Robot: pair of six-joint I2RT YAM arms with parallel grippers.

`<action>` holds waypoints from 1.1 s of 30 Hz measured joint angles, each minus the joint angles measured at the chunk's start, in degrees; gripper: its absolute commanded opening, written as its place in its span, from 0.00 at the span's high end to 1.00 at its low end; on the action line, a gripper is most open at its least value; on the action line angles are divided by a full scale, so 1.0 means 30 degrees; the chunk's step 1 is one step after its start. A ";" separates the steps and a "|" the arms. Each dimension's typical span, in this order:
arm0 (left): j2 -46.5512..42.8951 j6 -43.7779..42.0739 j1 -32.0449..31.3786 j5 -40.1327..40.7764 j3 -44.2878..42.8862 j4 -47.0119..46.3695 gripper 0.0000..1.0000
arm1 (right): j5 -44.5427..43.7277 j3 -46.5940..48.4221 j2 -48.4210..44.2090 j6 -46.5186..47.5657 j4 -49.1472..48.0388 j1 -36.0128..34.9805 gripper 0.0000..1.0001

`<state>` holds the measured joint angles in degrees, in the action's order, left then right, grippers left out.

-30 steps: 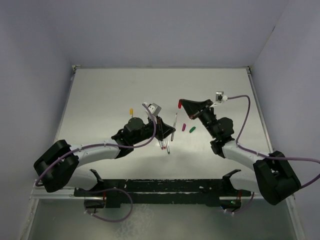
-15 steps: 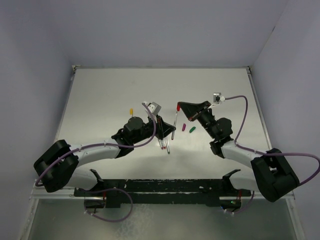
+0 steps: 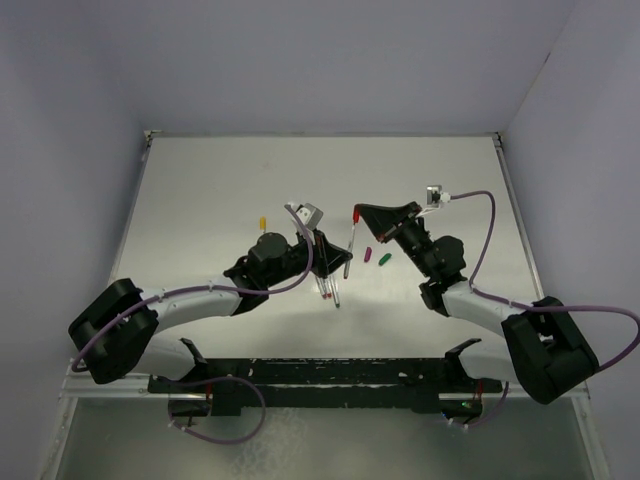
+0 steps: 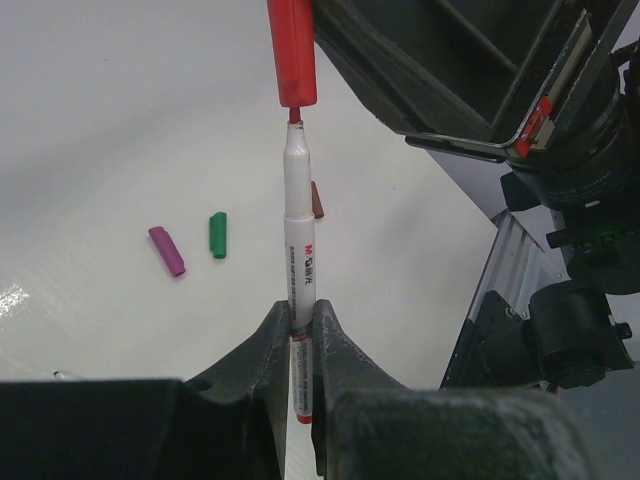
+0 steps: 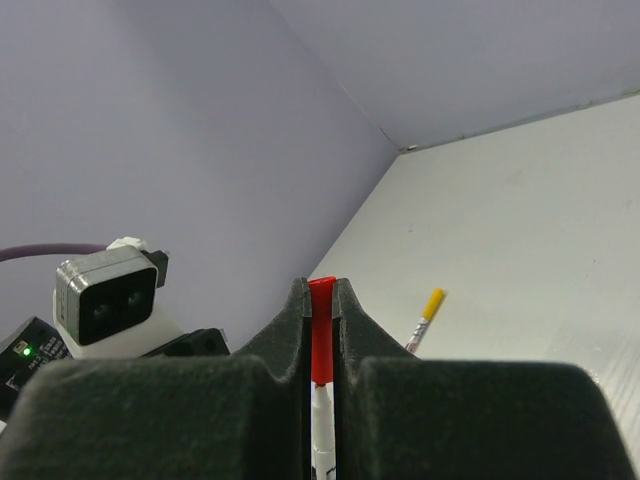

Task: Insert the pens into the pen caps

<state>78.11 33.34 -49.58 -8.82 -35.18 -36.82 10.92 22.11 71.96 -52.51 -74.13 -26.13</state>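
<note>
One pen (image 4: 298,240), white with a red nib, stands upright with its lower barrel pinched between the closed jaws of the left gripper (image 4: 300,322). Its nib sits right at the mouth of the red cap (image 4: 292,50), clamped directly above by the right gripper (image 5: 320,298). A purple cap (image 4: 167,250) and a green cap (image 4: 218,234) lie on the table (image 4: 100,110), off to the pen's left in the left wrist view.

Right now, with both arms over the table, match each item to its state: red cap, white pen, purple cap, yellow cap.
Column one:
1 red cap
2 white pen
3 purple cap
4 yellow cap

Column two:
A clamped in the left claw
B loose on the table beside the green cap
C fitted on a second pen lying on the table
D clamped in the right claw

Pairs: 1-D, 2-A, 3-B, 4-C.
</note>
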 measured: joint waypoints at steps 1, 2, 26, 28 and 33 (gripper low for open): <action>0.0000 -0.0007 0.0000 0.0022 -0.0007 0.0000 1.00 | 0.0073 0.0000 0.0000 -0.0007 -0.0007 0.0000 1.00; 0.0000 -0.0007 0.0000 0.0029 -0.0007 0.0000 1.00 | 0.0102 0.0000 0.0000 -0.0015 -0.0007 0.0000 1.00; 0.0189 0.0000 -0.0138 0.0605 -0.0270 -0.0124 1.00 | 0.0670 -0.0685 0.0561 -0.0306 -0.0918 -0.0481 1.00; 0.0299 0.0015 -0.0102 0.0605 -0.0503 -0.0087 1.00 | 0.0714 -0.0772 0.0998 -0.0299 -0.1049 -0.0685 1.00; 0.0452 0.0015 -0.0102 0.0619 -0.0503 0.0015 1.00 | 0.0714 -0.0772 0.1348 -0.0160 -0.1282 -0.0809 1.00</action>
<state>79.46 33.39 -49.89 -6.96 -36.69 -36.77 13.06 19.79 76.01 -52.99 -77.97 -28.56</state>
